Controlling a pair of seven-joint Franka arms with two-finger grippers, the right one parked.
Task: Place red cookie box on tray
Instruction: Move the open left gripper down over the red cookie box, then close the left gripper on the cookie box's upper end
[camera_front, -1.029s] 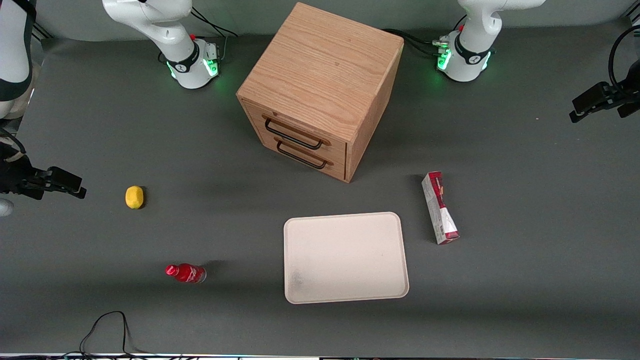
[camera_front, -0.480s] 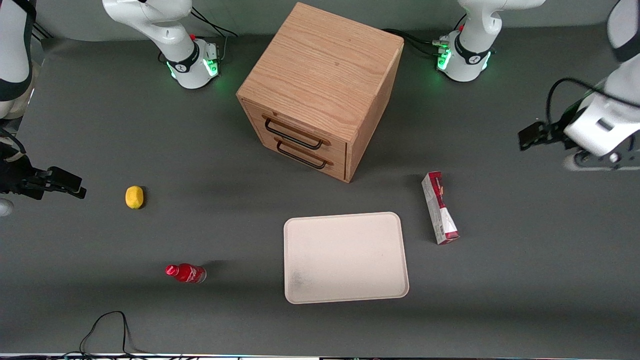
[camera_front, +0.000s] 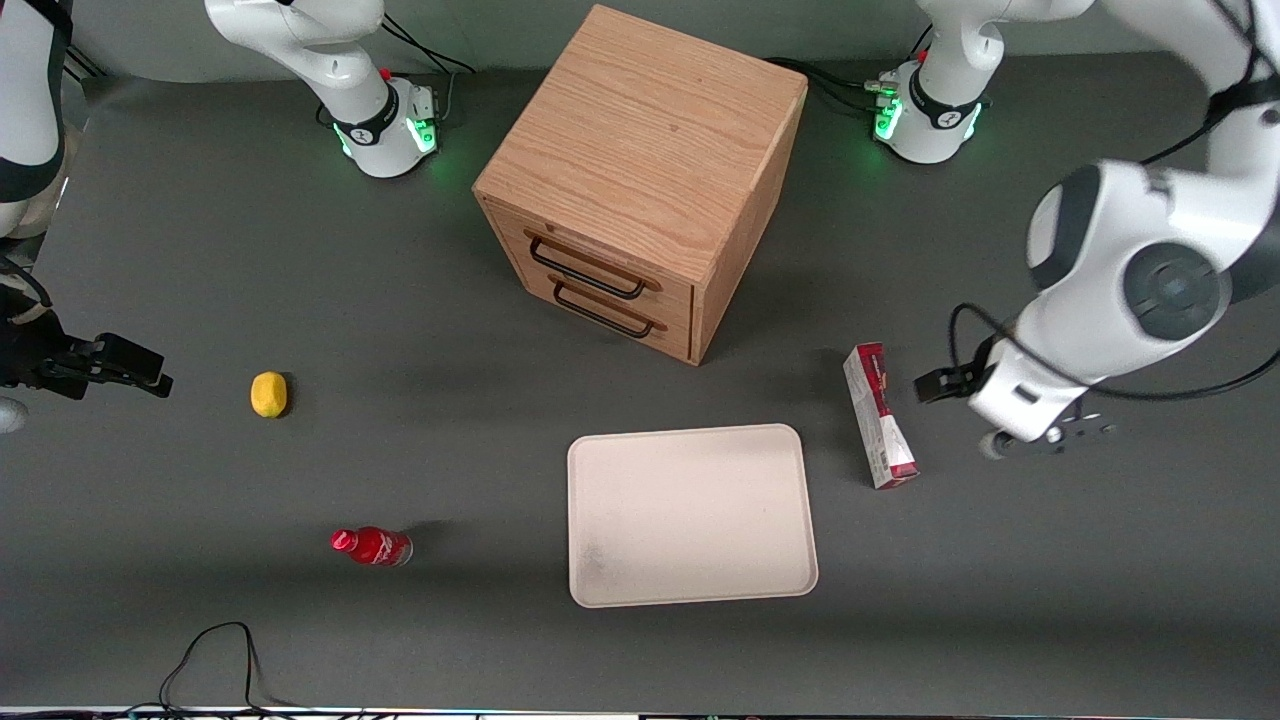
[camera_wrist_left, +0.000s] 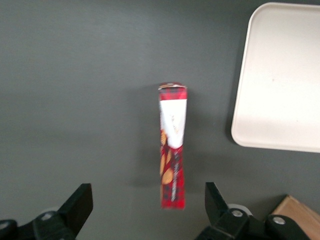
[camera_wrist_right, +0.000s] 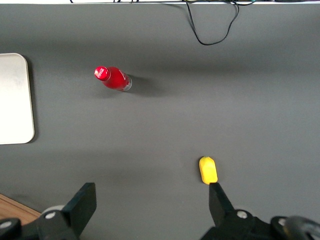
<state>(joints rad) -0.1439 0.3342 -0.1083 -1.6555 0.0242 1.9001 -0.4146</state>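
Note:
The red cookie box (camera_front: 880, 415) lies flat on the grey table beside the cream tray (camera_front: 690, 515), on the side toward the working arm's end. My left gripper (camera_front: 1045, 437) hovers high above the table, beside the box and apart from it. In the left wrist view the gripper (camera_wrist_left: 147, 192) is open and empty, its black fingers (camera_wrist_left: 80, 200) spread wide, with the box (camera_wrist_left: 172, 150) lying lengthwise below and between them. The tray (camera_wrist_left: 280, 75) shows beside the box, with nothing on it.
A wooden drawer cabinet (camera_front: 640, 180) with two black handles stands farther from the front camera than the tray. A yellow lemon (camera_front: 268, 393) and a small red bottle (camera_front: 372, 546) lie toward the parked arm's end. A black cable (camera_front: 210, 650) loops near the front edge.
The left arm has swung in from the table's edge toward the cookie box and nearer the front camera. The box and tray have not moved.

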